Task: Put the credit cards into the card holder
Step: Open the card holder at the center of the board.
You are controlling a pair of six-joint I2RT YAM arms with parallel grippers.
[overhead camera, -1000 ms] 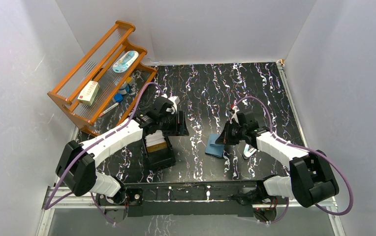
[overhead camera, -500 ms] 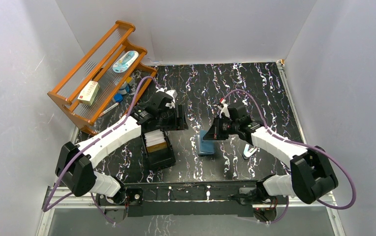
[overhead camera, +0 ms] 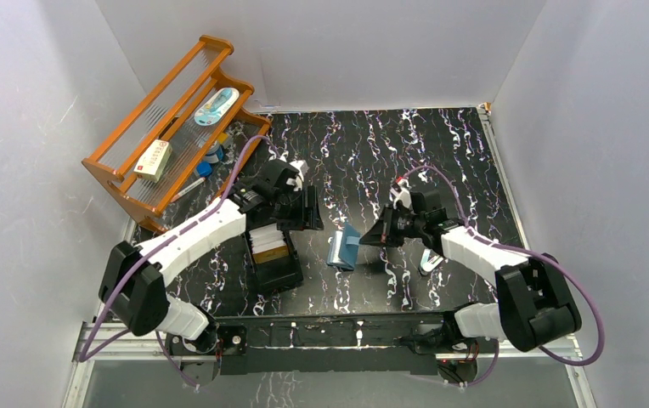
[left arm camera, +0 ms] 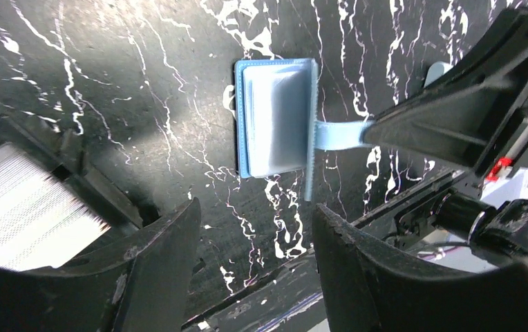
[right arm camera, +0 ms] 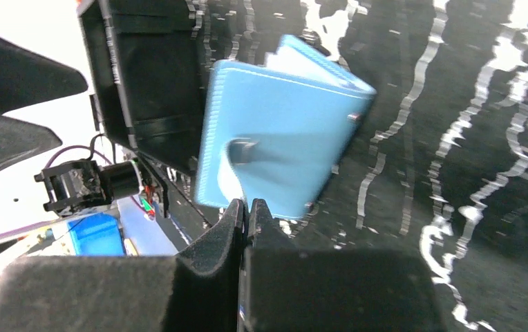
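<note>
The teal card holder [overhead camera: 342,247] lies mid-table, its cover lifted and tilted. My right gripper [overhead camera: 375,237] is shut on its snap tab and holds the cover up. In the right wrist view the teal cover [right arm camera: 282,135] hangs just beyond the closed gripper [right arm camera: 247,206]. The left wrist view shows the pale blue pockets [left arm camera: 275,117] and the tab strip [left arm camera: 337,131] running into the right gripper. The credit cards [overhead camera: 270,241] stand in a stack in the black box [overhead camera: 273,270], and show in the left wrist view [left arm camera: 26,207]. My left gripper [overhead camera: 301,209] is open and empty above the box's far side.
An orange wooden rack [overhead camera: 127,183] stands at the back left and holds a white-and-red box [overhead camera: 153,160] and a pale blue item [overhead camera: 216,106]. A small white object [overhead camera: 429,260] lies under the right forearm. Grey walls close in the table.
My right gripper has dragged the card holder to the left, then drawn back right with the tab, raising the cover. My left gripper has shifted slightly toward the back.
</note>
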